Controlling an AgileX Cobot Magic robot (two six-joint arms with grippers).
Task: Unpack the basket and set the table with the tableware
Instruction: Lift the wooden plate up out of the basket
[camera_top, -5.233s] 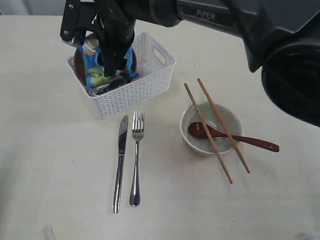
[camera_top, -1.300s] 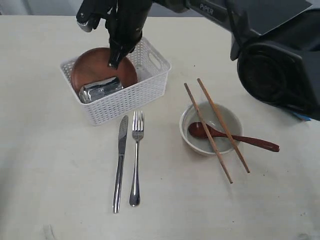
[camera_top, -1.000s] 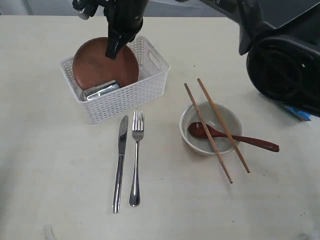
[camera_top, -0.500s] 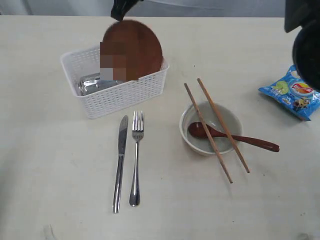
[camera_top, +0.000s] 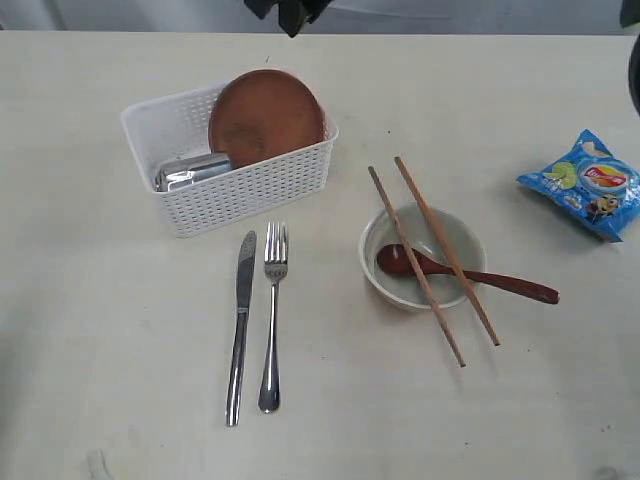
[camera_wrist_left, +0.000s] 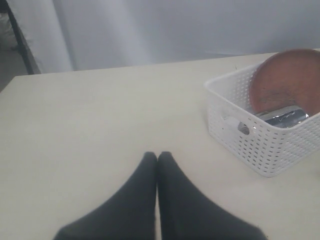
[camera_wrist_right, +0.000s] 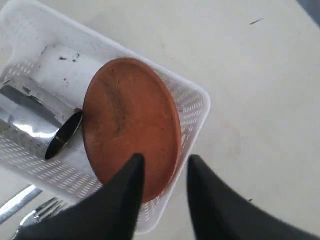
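The white basket (camera_top: 236, 196) stands at the table's (camera_top: 120, 340) back left. In it the dark brown plate (camera_top: 267, 115) leans tilted against the right end, and the steel cup (camera_top: 192, 172) lies on its side. My right gripper (camera_wrist_right: 165, 159) hangs open high above the plate (camera_wrist_right: 130, 125), holding nothing; only its tips (camera_top: 291, 14) show at the exterior view's top edge. My left gripper (camera_wrist_left: 157, 154) is shut and empty, high over bare table away from the basket (camera_wrist_left: 250, 140). Knife (camera_top: 240, 325) and fork (camera_top: 272, 315) lie side by side in front of the basket. Spoon (camera_top: 465, 272) and chopsticks (camera_top: 417, 252) rest on the bowl (camera_top: 470, 250).
A blue chips bag (camera_top: 587, 185) lies near the table's right edge. In the right wrist view the cup (camera_wrist_right: 40, 117) lies beside the plate, and the fork's tines (camera_wrist_right: 42, 212) show just outside the basket wall (camera_wrist_right: 197, 102).
My right gripper lifted the plate partly out of the basket, then opened and rose away. The plate dropped back and now leans at the basket's right end.
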